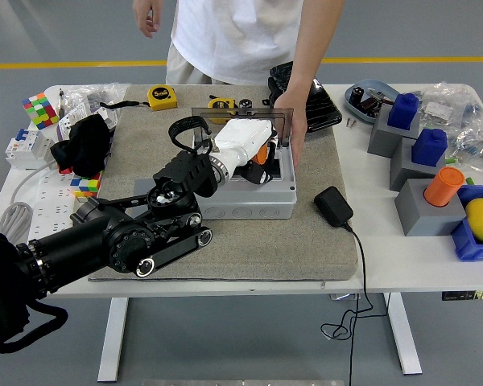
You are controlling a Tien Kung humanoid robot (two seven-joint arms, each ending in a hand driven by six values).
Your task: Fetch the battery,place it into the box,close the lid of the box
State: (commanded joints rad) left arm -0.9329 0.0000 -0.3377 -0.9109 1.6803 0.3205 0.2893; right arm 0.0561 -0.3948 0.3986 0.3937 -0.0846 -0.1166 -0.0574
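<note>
One robot arm in view: left arm (129, 241) crossing grey mat (249, 249) from lower left, white forearm angled over open grey box (249, 201). Left hand (256, 157) dipped inside box, black fingers wrapped around orange battery (262, 152). Person's hand (293, 129) steadying upright transparent lid (241, 121) at box's right side.

Grey box (249, 201) on the tan mat, mid-table; lid (240, 122), clear smoky plastic, stands upright at its far edge, open. Orange battery (262, 153) partly visible above the box's open interior, mostly hidden; whether it rests inside cannot be told.
</note>
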